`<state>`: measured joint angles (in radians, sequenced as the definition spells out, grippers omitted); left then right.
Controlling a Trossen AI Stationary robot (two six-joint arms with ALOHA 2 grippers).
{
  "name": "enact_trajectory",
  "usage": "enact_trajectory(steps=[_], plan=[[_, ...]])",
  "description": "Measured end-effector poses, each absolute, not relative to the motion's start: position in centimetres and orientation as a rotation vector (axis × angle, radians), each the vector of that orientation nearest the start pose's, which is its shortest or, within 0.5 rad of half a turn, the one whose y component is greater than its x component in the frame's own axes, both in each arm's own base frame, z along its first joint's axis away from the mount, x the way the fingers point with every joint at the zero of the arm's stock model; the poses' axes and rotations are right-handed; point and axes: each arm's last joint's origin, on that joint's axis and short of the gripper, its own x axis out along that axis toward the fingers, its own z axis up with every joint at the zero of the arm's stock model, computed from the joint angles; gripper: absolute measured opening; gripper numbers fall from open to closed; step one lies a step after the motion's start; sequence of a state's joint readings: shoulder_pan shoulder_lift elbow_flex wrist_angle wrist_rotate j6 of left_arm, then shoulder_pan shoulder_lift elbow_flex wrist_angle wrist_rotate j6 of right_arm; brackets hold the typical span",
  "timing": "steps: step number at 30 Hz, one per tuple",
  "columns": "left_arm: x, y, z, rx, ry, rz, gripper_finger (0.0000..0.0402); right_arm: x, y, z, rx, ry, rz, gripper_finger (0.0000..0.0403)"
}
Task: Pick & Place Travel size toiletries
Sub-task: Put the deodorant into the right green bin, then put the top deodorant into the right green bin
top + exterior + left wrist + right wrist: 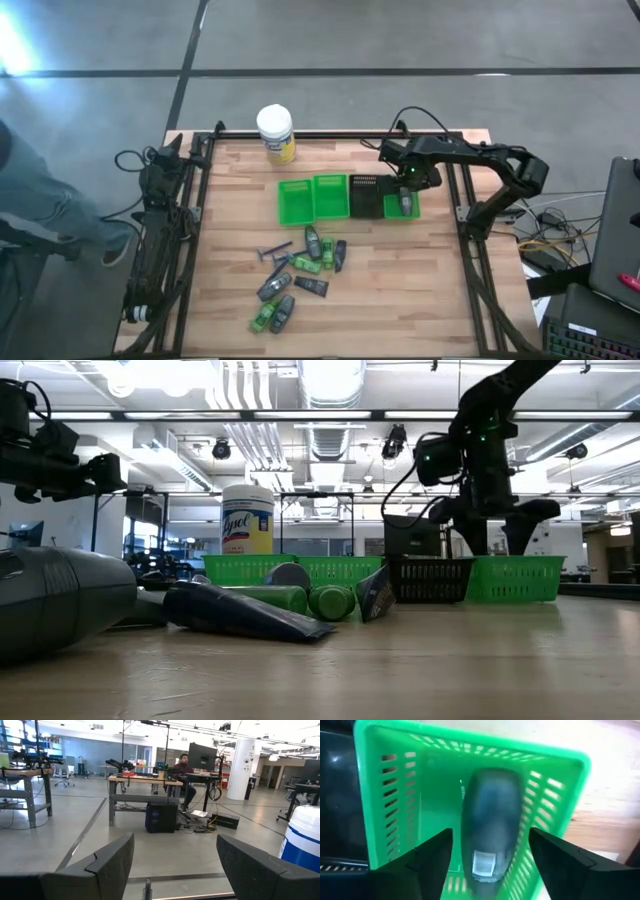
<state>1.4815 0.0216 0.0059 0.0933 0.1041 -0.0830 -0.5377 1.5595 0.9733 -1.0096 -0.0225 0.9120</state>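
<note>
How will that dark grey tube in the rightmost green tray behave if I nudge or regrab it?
The dark grey tube looks rounded and smooth, so it may roll or slip. The green tray walls should stop it. It seems small and probably light. The right hand hangs open above it.

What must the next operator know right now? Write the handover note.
Right gripper: fingers open, above the rightmost small green slatted tray, apart from the dark grey tube lying inside it.
Left gripper: fingers open, parked at the table's left edge, holding nothing.
Done: one tube in that tray.
Left: the pile of dark grey tubes and bright green little bottles on the wooden table, in front of the trays. The other trays look empty from above.
</note>
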Motion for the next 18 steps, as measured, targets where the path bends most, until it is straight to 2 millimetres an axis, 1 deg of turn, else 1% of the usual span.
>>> enact_trajectory(steps=[2,4,10,13,16,18], plan=[[1.2,9.8,17.3,-0.01,-0.116,1.373,0.0289,21.8,-12.8,18.7,1.109,1.285,-1.128,0.0279],[1.2,9.8,17.3,-0.009,-0.116,1.373,0.0289,22.1,-12.7,19.5,1.066,1.256,-1.129,0.0293],[1.2,9.8,17.3,-0.009,-0.116,1.373,0.0289,24.3,-11.7,23.5,0.978,1.134,-1.006,0.0326],[1.2,9.8,17.3,-0.009,-0.116,1.373,0.0289,25.6,-10.4,25.1,0.993,1.114,-0.881,0.0336],[1.2,9.8,17.3,-0.01,-0.116,1.373,0.0289,27.4,-8.2,25.6,0.951,1.126,-0.744,0.0341],[1.2,9.8,17.3,-0.01,-0.116,1.373,0.0289,28.7,-6.9,25.6,0.982,1.12,-0.682,0.0341]])
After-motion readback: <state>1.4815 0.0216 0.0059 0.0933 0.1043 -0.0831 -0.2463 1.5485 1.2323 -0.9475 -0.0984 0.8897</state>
